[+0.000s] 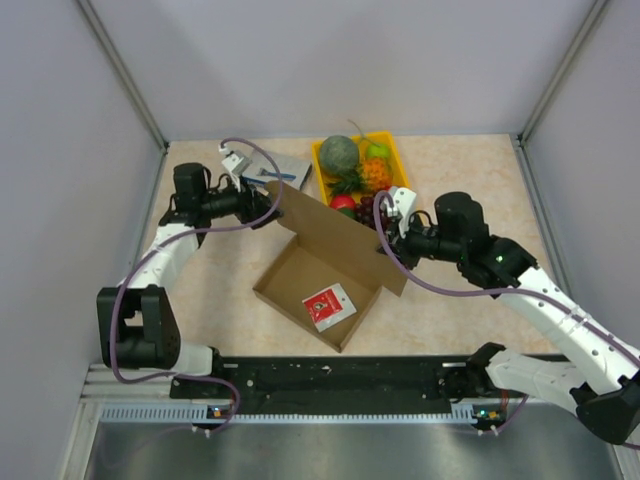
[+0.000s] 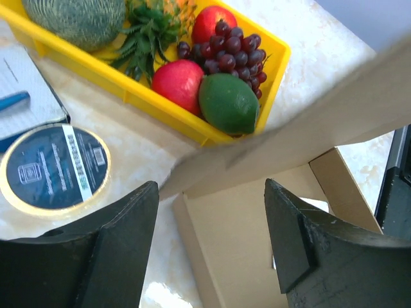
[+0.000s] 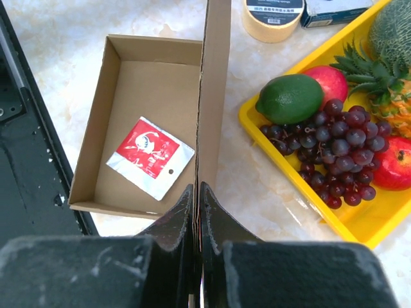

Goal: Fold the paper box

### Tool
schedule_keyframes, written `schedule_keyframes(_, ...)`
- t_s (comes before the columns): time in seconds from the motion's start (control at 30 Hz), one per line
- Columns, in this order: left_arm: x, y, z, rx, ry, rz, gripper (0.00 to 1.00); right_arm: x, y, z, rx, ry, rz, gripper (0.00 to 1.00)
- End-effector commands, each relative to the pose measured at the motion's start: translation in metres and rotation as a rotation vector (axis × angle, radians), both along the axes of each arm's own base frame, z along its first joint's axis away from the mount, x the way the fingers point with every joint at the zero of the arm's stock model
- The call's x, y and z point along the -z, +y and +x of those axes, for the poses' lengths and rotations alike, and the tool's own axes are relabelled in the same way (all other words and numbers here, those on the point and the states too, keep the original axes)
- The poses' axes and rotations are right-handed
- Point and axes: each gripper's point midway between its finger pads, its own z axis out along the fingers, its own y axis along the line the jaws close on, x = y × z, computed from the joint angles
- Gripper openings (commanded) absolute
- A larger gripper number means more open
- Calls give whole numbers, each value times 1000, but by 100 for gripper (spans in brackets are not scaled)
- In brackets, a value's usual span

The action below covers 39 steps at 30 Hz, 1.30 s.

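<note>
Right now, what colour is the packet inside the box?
The packet is red and white, clearest from the right wrist.

One paper box [image 3: 154, 90], one red packet [image 3: 151, 157], one tray [image 2: 128, 90], two apples [image 2: 178, 83], one lime [image 2: 228, 102], one melon [image 2: 77, 19].

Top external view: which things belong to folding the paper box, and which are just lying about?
Job in hand: paper box; right gripper, shut on its raised lid; left gripper, open at the lid's other end.
Lying about: yellow fruit tray; tape roll; flat grey packet; red-and-white sachet, inside the box.
</note>
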Motion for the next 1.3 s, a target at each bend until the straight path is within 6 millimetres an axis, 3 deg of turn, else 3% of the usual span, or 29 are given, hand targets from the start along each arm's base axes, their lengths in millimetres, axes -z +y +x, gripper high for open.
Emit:
schedule_keyframes(0.0, -15, 5, 13, 51, -68, 16, 72, -10, 4, -3, -42, 2, 18, 0)
schedule_keyframes(0.2, -34, -10, 5, 199, -42, -110, 70, -11, 4, -2, -38, 2, 15, 0)
schedule_keyframes(0.37, -26, -18, -15, 261, 31, -137, 55, -9, 1, 11, 20, -4, -10, 0)
schedule_keyframes(0.47, -36, -14, -17, 176, -40, -113, 45, -8, -9, 32, 132, -36, -44, 0)
schedule_keyframes(0.53, -30, -8, -10, 49, 21, -100, 36, -6, -9, 43, 177, -33, -58, 0)
schedule_keyframes(0.57, -39, -17, -16, 54, -10, -96, 33, -12, -9, 48, 201, -39, -51, 0)
schedule_keyframes(0.63, -33, -15, -12, -53, 9, -73, 25, -16, -6, 55, 222, -28, -45, 0)
schedule_keyframes(0.7, -39, -26, -24, -59, -24, -91, 19, -17, -3, 57, 258, 19, -24, 9)
schedule_keyframes(0.73, -38, -21, -15, -155, -41, -68, 15, -19, -5, 57, 289, 47, -18, 16)
schedule_keyframes(0.77, -38, -27, -24, -165, -52, -54, 12, -19, -11, 58, 357, 85, -8, 34)
schedule_keyframes(0.87, -32, -18, -26, -277, -76, 4, 7, -11, -25, 42, 439, 192, -17, 64)
schedule_keyframes(0.93, -29, -14, -29, -314, -72, 5, 1, -7, -33, 31, 449, 226, -31, 70)
schedule_keyframes(1.03, -25, -8, -32, -366, -72, -2, 0, 4, -43, 22, 472, 261, -65, 73)
schedule_keyframes(1.2, -20, -6, -39, -399, -80, 5, 0, 4, -79, 37, 591, 334, 0, 75)
schedule_keyframes(1.27, -20, -7, -42, -402, -70, 4, 0, -6, -82, 34, 540, 354, 62, 76)
